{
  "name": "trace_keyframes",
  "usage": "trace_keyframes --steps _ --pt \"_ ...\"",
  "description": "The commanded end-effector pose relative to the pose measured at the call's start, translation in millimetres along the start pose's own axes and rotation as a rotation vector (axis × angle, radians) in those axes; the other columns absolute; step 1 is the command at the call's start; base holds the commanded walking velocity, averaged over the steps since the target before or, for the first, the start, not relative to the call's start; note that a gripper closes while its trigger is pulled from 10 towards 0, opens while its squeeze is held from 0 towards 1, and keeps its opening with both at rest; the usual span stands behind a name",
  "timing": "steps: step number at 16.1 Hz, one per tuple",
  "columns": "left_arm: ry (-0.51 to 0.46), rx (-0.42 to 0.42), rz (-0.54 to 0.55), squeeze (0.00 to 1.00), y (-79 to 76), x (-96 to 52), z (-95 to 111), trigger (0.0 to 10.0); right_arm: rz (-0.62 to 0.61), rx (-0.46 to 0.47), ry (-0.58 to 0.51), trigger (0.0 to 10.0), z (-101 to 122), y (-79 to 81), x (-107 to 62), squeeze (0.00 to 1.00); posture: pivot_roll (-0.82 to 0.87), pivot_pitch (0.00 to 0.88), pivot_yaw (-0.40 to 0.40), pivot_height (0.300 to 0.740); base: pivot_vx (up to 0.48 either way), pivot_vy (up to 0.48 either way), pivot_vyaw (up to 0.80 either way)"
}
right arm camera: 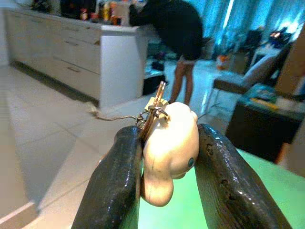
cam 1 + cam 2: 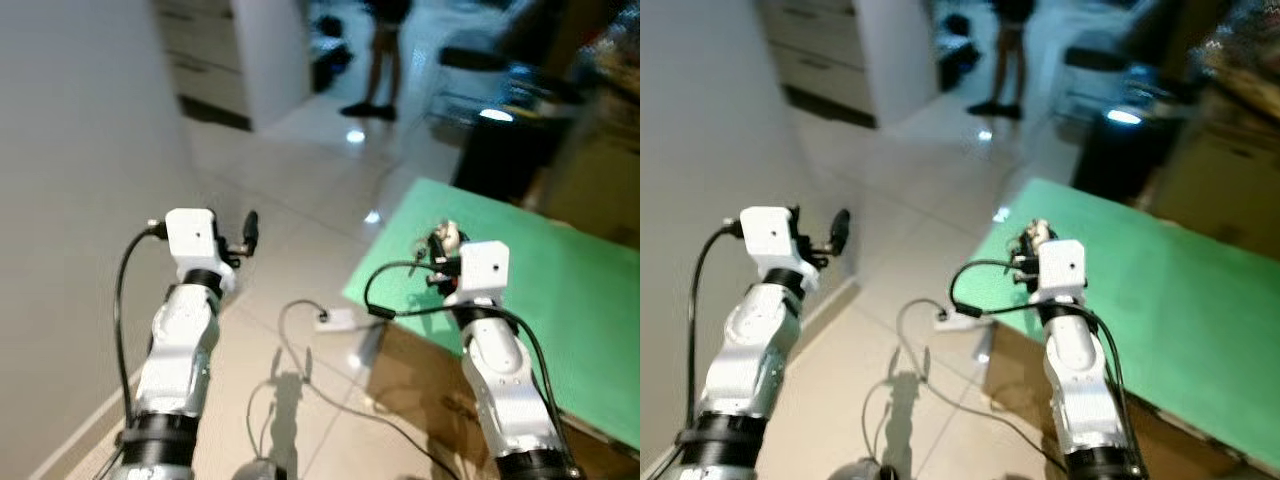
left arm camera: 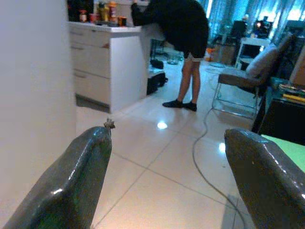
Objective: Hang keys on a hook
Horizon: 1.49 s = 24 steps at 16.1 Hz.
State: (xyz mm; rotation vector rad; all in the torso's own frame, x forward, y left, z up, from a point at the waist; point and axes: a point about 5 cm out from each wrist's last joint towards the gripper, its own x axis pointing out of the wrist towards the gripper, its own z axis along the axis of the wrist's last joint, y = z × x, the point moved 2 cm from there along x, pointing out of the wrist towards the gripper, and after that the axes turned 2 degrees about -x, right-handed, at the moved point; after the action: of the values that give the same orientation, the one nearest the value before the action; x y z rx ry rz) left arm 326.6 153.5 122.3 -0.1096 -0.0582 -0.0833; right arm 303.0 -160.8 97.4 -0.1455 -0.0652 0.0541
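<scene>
My left gripper (image 3: 164, 176) is raised beside the pale wall, jaws spread. My right gripper (image 1: 164, 176) pinches the cream rubbery keyring charm with metal keys (image 1: 169, 143) between its jaws, over the green table (image 2: 560, 290).

Glossy pale floor tiles (image 2: 300, 190), a matt green tabletop (image 2: 560, 290), metal keys (image 1: 155, 112) with a smooth cream plastic fob (image 1: 169, 150).

Glossy pale tiled floor (image 2: 300, 190) across the frame; dark grey cable (image 2: 300, 345) lying at lower centre; green-topped table (image 2: 560, 290) at right.
</scene>
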Motion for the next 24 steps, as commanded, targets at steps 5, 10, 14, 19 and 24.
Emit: trace_keyframes --steps 5,10,14,19,24 --pt "0.009 0.030 0.044 0.00 -4.5 -3.1 -3 10.0 0.117 0.120 0.067 0.0 -9 14.9 6.4 0.00 -0.12 0.008 0.011 0.740 0.000 0.280 0.63" --pt "0.041 0.075 0.091 0.00 7.4 -5.7 -10 10.0 0.123 0.129 0.081 0.0 -12 10.5 12.4 0.00 -0.11 0.019 0.003 0.740 0.000 0.000 0.57" --pt "0.134 0.142 0.107 0.00 41.1 -40.6 -29 10.0 0.034 0.109 0.077 0.0 -17 -4.1 2.9 0.00 -0.10 0.025 0.001 0.740 0.000 0.000 0.55" --pt "0.172 0.049 0.156 0.00 36.7 -69.4 -37 10.0 0.072 0.141 0.143 0.0 -32 -3.7 -4.2 0.14 -0.08 0.032 -0.025 0.740 0.000 -0.051 0.54" --pt "0.221 0.165 0.222 0.00 38.0 -67.6 -39 10.0 0.175 0.168 0.142 0.0 -25 11.0 11.5 0.17 -0.06 0.034 -0.039 0.740 0.000 -0.480 0.53"
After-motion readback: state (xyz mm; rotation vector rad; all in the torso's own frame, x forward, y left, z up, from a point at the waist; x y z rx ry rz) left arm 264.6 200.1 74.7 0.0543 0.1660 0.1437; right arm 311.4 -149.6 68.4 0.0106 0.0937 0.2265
